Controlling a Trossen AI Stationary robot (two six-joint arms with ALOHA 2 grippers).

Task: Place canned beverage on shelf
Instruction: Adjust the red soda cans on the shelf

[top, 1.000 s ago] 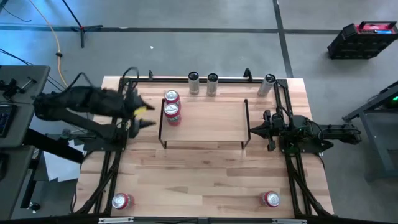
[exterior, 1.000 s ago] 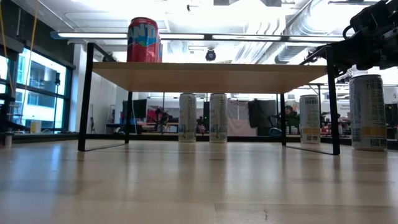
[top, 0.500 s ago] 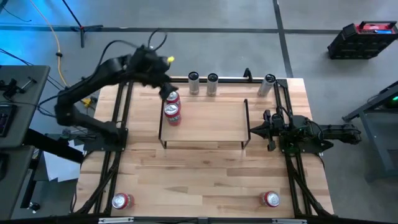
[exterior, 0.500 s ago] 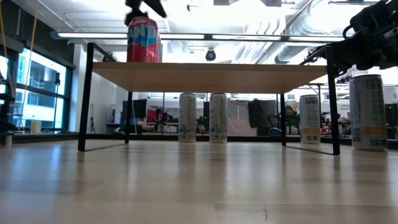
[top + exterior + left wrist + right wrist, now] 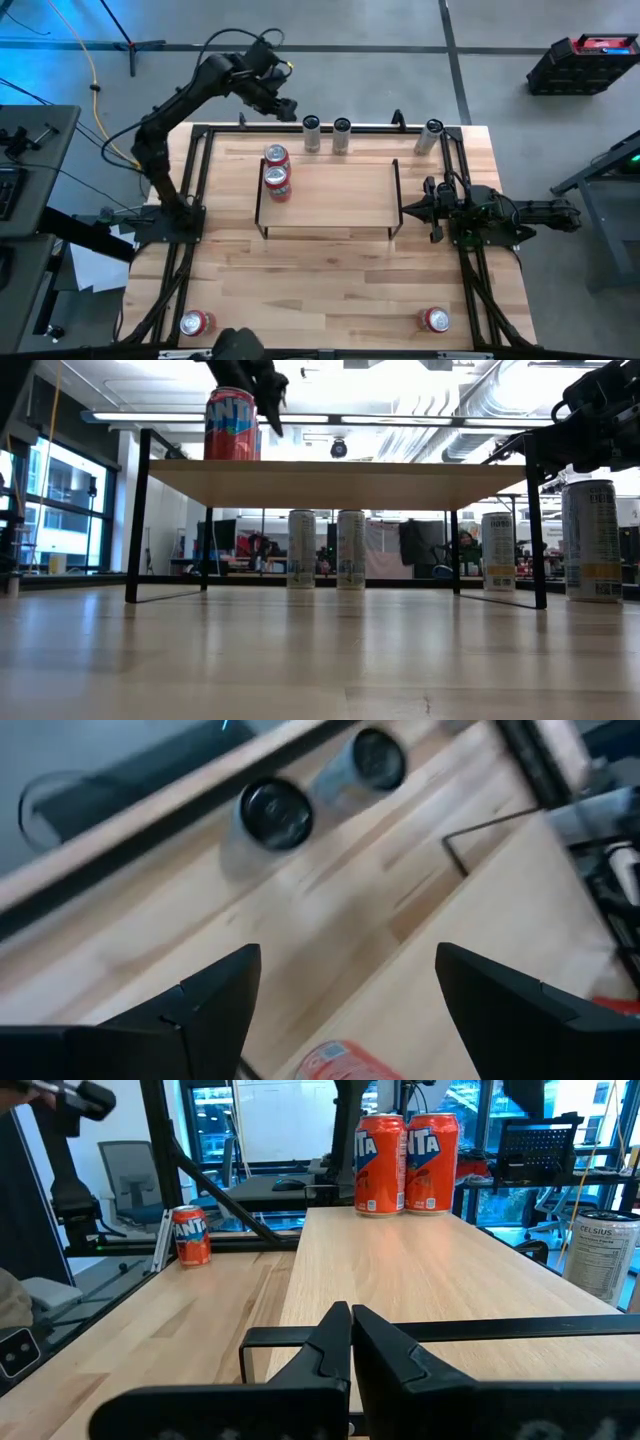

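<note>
High view, left gripper: fingers spread, empty, above the table's far edge.
Right gripper: clenched, empty, beside the shelf's right end.
Two orange cans: upright at the shelf's left end.

You look straight down on the whole table from overhead, and level across its top from the near edge. Each wrist camera peers past its own fingers. All four share the shelf.
</note>
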